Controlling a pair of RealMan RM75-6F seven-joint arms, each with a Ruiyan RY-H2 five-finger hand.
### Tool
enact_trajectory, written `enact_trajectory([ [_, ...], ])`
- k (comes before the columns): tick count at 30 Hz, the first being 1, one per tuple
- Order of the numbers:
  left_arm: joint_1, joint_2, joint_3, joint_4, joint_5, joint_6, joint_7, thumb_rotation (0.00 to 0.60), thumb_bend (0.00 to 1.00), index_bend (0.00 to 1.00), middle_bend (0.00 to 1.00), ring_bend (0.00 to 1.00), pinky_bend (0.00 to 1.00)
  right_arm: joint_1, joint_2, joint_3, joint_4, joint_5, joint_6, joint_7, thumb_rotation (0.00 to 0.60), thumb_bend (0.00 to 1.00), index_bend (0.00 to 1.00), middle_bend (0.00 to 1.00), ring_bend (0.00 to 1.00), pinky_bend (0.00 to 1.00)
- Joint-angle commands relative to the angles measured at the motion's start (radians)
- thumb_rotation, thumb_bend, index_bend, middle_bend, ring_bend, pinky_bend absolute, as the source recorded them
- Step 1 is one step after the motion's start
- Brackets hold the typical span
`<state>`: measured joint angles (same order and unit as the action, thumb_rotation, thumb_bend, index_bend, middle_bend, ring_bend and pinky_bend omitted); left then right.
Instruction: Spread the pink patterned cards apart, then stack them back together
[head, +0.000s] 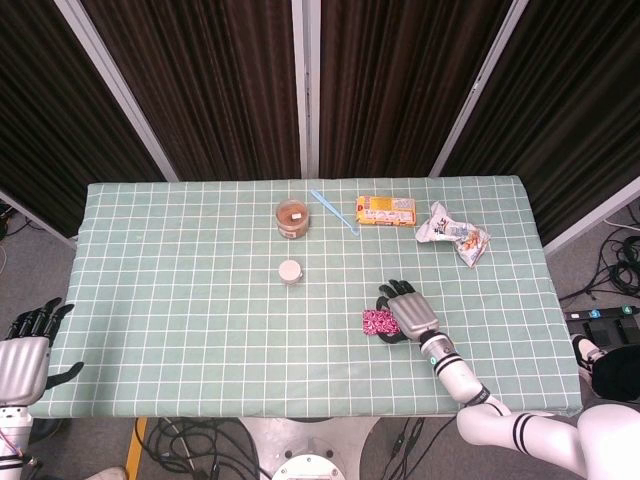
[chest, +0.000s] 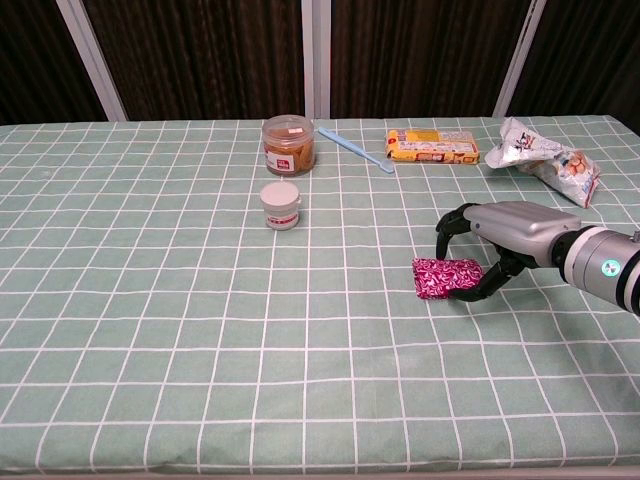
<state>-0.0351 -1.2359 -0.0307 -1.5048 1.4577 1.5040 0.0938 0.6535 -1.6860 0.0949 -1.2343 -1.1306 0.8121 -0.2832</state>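
Observation:
The pink patterned cards (head: 377, 321) lie together as one pile on the green checked tablecloth, right of the table's middle; in the chest view the pink cards (chest: 445, 277) look slightly raised on their right side. My right hand (head: 408, 312) arches over the pile's right edge, its fingers (chest: 447, 220) curled above and the thumb at the cards' right side, pinching the top card (chest: 462, 270). My left hand (head: 22, 350) hangs off the table's near left corner with its fingers apart, holding nothing; the chest view does not show it.
A brown jar (chest: 289, 145) and a small white tub (chest: 280, 205) stand left of centre at the back. A blue stick (chest: 355, 149), a yellow snack pack (chest: 432, 146) and a crumpled snack bag (chest: 545, 152) lie along the far right.

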Motion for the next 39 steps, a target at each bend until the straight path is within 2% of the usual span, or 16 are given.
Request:
enact_trajectory([
  [1,0.001,0.0,0.0,0.001,0.0,0.001,-0.001,0.6,0.09,0.22,0.22,0.18,0.19,0.0,-0.002,0.0,0.002,0.003,0.002,-0.005,0.451,0.18,0.36,0.11,0.0,0.09],
  [12,-0.001,-0.005,0.0,0.007,0.003,-0.003,-0.008,0.6,0.09,0.22,0.22,0.18,0.19,-0.011,0.008,-0.005,-0.017,0.007,0.016,-0.008,0.45,0.18,0.28,0.11,0.0,0.09],
  [16,-0.001,-0.005,-0.002,0.008,0.003,0.0,-0.011,0.6,0.09,0.22,0.22,0.18,0.19,-0.032,0.041,0.013,-0.047,-0.003,0.064,0.025,0.446,0.19,0.25,0.11,0.0,0.09],
  [20,-0.004,-0.005,-0.007,0.009,0.0,-0.002,-0.011,0.6,0.09,0.22,0.22,0.18,0.19,-0.082,0.123,0.04,-0.091,-0.015,0.154,0.084,0.447,0.19,0.25,0.11,0.0,0.09],
  [24,-0.011,-0.011,-0.014,0.011,-0.001,-0.005,-0.008,0.6,0.09,0.22,0.22,0.18,0.19,-0.146,0.228,0.044,-0.147,-0.06,0.255,0.145,0.444,0.19,0.25,0.11,0.0,0.09],
  [31,-0.019,-0.022,-0.029,0.011,-0.015,-0.005,0.012,0.6,0.09,0.22,0.22,0.18,0.19,-0.3,0.403,0.002,-0.274,-0.16,0.455,0.272,0.446,0.19,0.14,0.07,0.0,0.05],
  [34,-0.021,-0.025,-0.035,0.006,-0.023,-0.004,0.022,0.6,0.09,0.22,0.22,0.18,0.19,-0.367,0.461,-0.021,-0.332,-0.199,0.542,0.312,0.439,0.19,0.13,0.06,0.0,0.04],
  [39,-0.024,-0.028,-0.044,-0.01,-0.037,-0.007,0.041,0.6,0.09,0.22,0.22,0.18,0.19,-0.447,0.533,-0.06,-0.425,-0.234,0.616,0.324,0.415,0.19,0.13,0.06,0.0,0.02],
])
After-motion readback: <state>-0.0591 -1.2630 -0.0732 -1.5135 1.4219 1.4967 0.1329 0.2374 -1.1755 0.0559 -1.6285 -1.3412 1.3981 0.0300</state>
